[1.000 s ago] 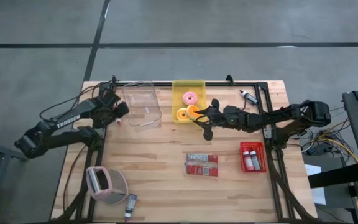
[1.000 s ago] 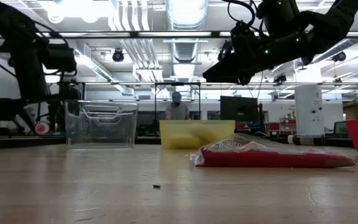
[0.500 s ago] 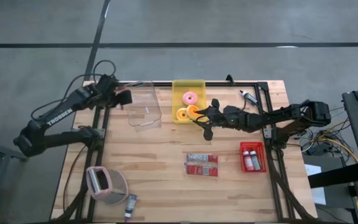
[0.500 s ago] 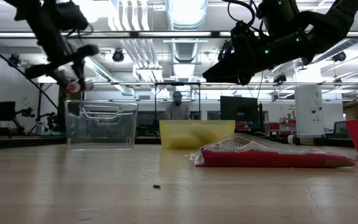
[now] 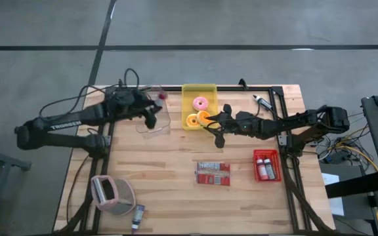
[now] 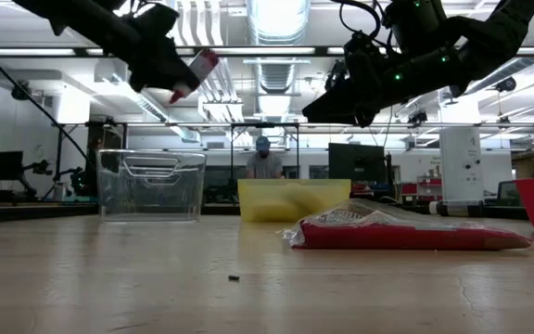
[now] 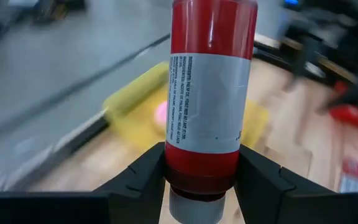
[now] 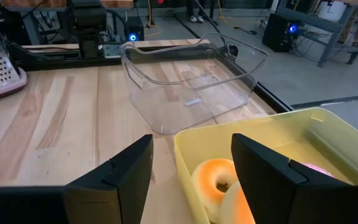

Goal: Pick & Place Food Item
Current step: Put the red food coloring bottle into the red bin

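My left gripper (image 5: 151,105) is shut on a red bottle (image 7: 209,93) with a white label. It hangs in the air over the clear plastic container (image 5: 151,111), high above it in the low view, bottle (image 6: 191,74). A yellow bin (image 5: 199,95) beside the container holds a pink donut (image 5: 201,103) and orange donuts (image 5: 192,120). My right gripper (image 5: 213,126) hovers open over the bin's near right corner, with nothing between its fingers (image 8: 120,174). My left gripper pinches the bottle's lower body just above the white cap (image 7: 201,180) between its two fingers, one on each side. The fingers come from the table's left, slanting slightly down. The bottle points on past the fingertips, cap toward the wrist, lifted clear.
A red packet (image 5: 213,174) lies mid-table, and a red tray (image 5: 266,172) with small bottles sits to its right. A pink grater (image 5: 112,194) lies at the near left corner. A black frame rail (image 5: 254,87) runs along the far edge.
My left gripper has risen from the table's far left edge and swung right until it is over the clear container, rolling about its own axis as it went. The red bottle has travelled with it, held all the while.
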You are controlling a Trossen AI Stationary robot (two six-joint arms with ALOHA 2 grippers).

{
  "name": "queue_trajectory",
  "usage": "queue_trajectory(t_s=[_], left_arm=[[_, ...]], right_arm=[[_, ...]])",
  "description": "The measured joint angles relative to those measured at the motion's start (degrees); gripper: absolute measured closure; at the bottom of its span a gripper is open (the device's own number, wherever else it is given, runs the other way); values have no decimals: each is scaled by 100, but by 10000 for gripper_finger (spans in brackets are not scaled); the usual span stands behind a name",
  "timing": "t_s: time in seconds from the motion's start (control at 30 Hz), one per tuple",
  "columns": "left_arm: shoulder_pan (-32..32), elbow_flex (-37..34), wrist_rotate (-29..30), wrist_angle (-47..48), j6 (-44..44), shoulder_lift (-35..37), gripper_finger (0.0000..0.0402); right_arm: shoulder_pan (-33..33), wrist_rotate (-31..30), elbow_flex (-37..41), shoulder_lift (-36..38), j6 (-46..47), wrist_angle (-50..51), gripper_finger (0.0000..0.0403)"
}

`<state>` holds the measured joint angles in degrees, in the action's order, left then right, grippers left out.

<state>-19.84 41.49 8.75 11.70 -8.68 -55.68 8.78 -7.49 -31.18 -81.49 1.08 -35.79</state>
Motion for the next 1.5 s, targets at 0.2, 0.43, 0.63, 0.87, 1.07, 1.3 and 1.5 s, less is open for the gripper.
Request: queue_trajectory(t_s=[0.2, 0.43, 0.63, 0.87, 1.07, 1.3, 1.5], left_arm=[[753, -559, -61, -1169, 681, -336, 243], [1204, -961, -129, -2882, 676, -1141, 243], [1425, -934, -298, -3415, 1005, -1694, 243], [1525, -784, -539, -3520, 1321, -1841, 243], [1548, -779, -541, -3507, 1321, -1841, 243], [1552, -782, -601, -3511, 1322, -1841, 243], [1550, -784, -601, -3711, 1349, -1841, 243]], right_arm=[[0, 0, 0, 0, 0, 0, 188], [0, 2, 0, 0, 0, 0, 188], [0, 0, 0, 0, 0, 1, 188], [0, 0, 0, 0, 0, 30, 188], [0, 0, 0, 0, 0, 48, 188], [20, 28, 0, -1, 0, 90, 188], [39, 25, 0, 0, 0, 90, 188]])
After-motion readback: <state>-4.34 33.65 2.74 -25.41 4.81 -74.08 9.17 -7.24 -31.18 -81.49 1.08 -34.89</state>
